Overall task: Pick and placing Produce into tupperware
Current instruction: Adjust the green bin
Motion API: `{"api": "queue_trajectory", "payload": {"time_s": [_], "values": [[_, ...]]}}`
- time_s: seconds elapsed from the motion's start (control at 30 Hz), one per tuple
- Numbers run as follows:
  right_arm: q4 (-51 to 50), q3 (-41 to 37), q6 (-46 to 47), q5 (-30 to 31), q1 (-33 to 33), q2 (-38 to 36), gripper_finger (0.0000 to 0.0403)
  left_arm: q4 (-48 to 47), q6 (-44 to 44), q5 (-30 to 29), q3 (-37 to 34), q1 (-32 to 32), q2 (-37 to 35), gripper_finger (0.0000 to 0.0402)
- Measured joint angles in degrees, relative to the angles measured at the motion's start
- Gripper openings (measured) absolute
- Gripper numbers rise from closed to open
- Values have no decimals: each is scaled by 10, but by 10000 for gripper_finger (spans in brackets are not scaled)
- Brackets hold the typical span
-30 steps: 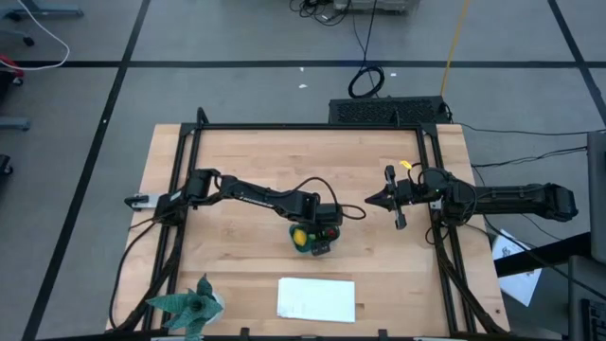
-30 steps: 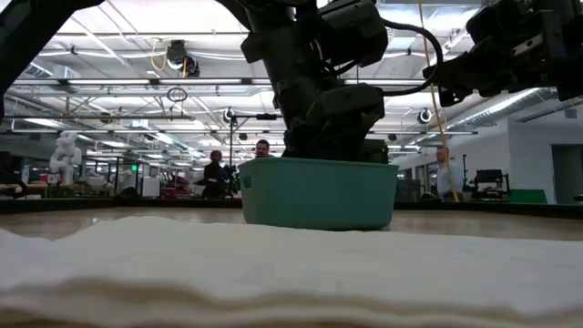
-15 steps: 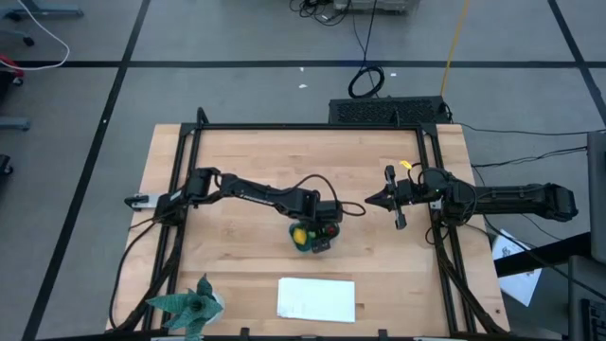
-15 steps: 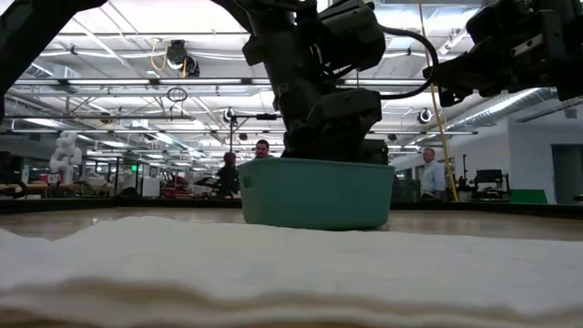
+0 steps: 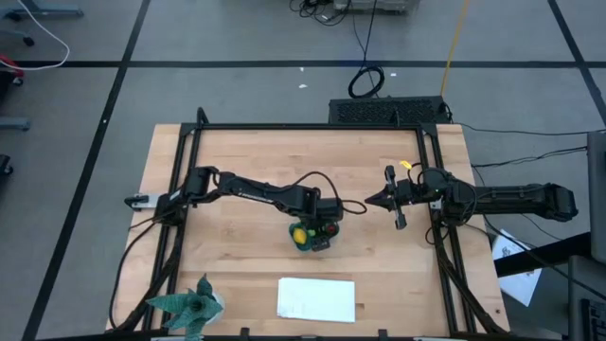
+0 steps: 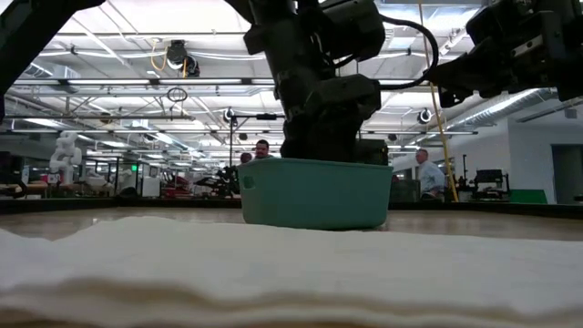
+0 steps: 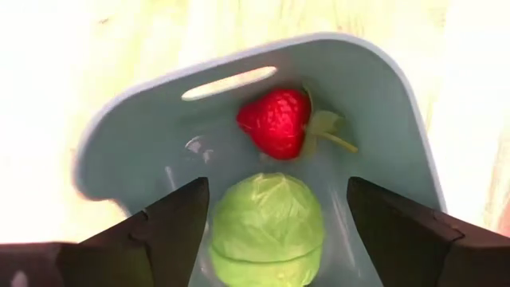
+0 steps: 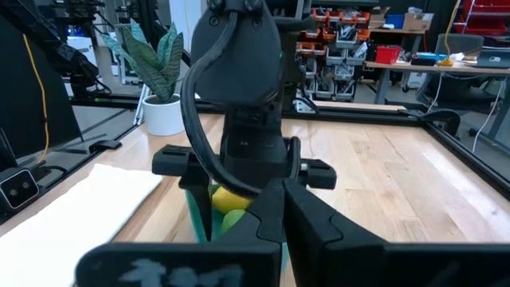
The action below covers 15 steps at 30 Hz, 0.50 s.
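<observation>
The teal-blue tub [image 5: 303, 245] stands mid-table and shows broadside in the low view [image 6: 314, 193]. My left gripper [image 5: 317, 231] hangs open with its fingertips inside it, pointing down. In the left wrist view its fingers stand either side of the round green fruit [image 7: 267, 219], which lies on the tub floor [image 7: 111, 135] beside the red strawberry-like fruit [image 7: 275, 123]. The yellow lemon [image 5: 299, 232] also lies in the tub, seen in the right wrist view [image 8: 225, 199]. My right gripper [image 5: 372, 201] waits shut, raised, toward the table's right side.
A flat white sheet [image 5: 316, 298] lies near the table's near edge and fills the low view's foreground [image 6: 273, 264]. A teal leafy object [image 5: 189, 305] sits at the near left corner. Black frame rails [image 5: 180, 189] run along the table's sides. People stand in the room behind.
My left gripper has risen a little while its fingertips stay inside the tub. The tub and the fruits in it have kept their place.
</observation>
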Motion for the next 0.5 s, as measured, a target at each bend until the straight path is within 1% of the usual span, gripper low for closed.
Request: {"api": "queue_trajectory", "payload": {"time_s": [0.1,0.33,0.5], "values": [[1,0,0,0,0,0,0,-4,1,-12,3,0,0,296],[1,0,0,0,0,0,0,-18,4,-14,3,1,0,283],[2,0,-1,0,0,0,0,-23,8,-15,2,4,-21,274]]}}
